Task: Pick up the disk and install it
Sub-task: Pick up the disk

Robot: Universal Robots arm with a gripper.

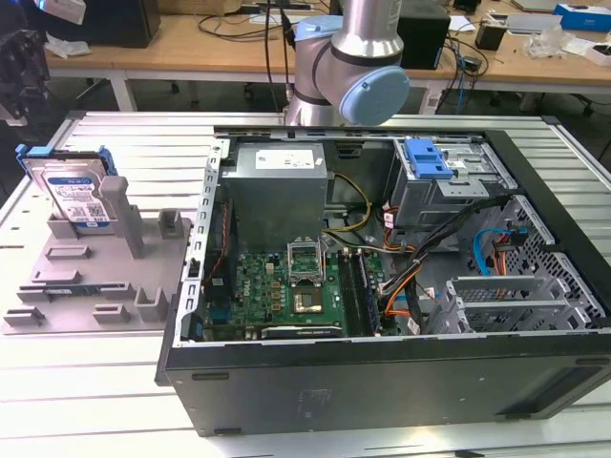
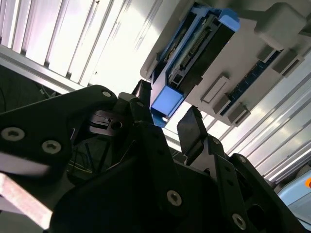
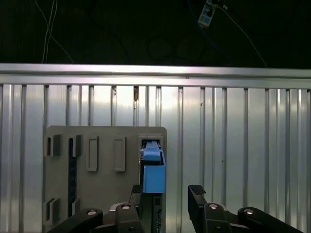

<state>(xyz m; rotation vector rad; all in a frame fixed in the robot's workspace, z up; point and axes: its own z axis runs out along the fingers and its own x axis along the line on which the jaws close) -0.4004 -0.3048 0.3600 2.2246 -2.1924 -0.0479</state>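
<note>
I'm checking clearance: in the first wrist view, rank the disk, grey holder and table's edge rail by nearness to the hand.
1. The disk, upright, right at the open hand.
2. The grey holder, beneath the disk and off to one side.
3. The table's edge rail, past the holder.

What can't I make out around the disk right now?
1. Disk lower edge: exterior view, hidden in the grey holder.
2. Its label: both wrist views, disk seen edge-on.
3. Contact with the open gripper: first wrist view, a finger overlaps the bracket.
</note>
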